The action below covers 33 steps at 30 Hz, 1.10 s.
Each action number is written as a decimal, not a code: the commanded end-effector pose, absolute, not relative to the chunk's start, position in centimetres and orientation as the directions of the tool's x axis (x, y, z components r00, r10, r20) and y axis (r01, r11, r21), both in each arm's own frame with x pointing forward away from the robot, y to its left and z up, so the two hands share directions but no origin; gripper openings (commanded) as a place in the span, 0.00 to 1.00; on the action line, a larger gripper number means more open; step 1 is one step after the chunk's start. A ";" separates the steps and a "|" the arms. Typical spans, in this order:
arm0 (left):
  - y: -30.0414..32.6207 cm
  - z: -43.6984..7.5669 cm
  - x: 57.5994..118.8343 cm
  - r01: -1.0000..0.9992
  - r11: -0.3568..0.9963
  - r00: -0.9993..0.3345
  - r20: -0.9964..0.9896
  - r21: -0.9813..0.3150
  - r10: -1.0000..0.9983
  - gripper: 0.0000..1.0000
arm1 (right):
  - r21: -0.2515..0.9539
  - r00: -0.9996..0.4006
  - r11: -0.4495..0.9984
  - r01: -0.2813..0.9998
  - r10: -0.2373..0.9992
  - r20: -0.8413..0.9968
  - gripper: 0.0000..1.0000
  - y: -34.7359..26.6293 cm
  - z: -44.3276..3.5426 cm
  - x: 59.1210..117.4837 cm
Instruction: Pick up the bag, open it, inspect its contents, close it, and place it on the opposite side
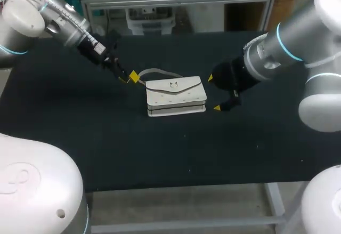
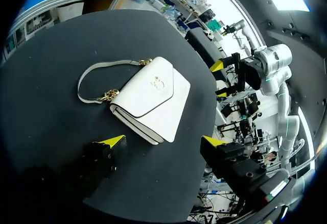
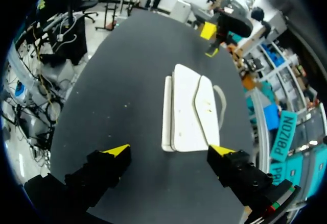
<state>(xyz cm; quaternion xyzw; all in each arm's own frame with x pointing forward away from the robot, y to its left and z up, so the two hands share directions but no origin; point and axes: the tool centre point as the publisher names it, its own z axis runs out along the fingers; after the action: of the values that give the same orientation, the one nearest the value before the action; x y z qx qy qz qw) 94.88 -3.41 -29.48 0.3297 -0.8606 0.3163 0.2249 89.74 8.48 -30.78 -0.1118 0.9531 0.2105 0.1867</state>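
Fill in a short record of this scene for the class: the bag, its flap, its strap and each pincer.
bag: white, lying on the black table between the two pincers
flap: shut
strap: looped on the table at the bag's far side
left pincer: open, near the strap's end, holding nothing
right pincer: open, beside the bag's other end, not touching it
task stage: bag not yet picked up
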 end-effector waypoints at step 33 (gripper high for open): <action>-5.8 -28.6 95.7 -0.035 0.705 -0.990 -0.073 -0.708 -0.123 1.00 | 0.317 -0.882 0.911 -0.263 -0.094 -0.462 1.00 11.9 -33.2 90.5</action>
<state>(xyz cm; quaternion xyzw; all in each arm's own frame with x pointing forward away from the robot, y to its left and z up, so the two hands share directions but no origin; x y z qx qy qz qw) 96.38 -5.99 -28.41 0.0962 -0.9265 0.3635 -0.0152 90.90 11.72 -33.34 -0.0980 0.9520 0.1939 0.2155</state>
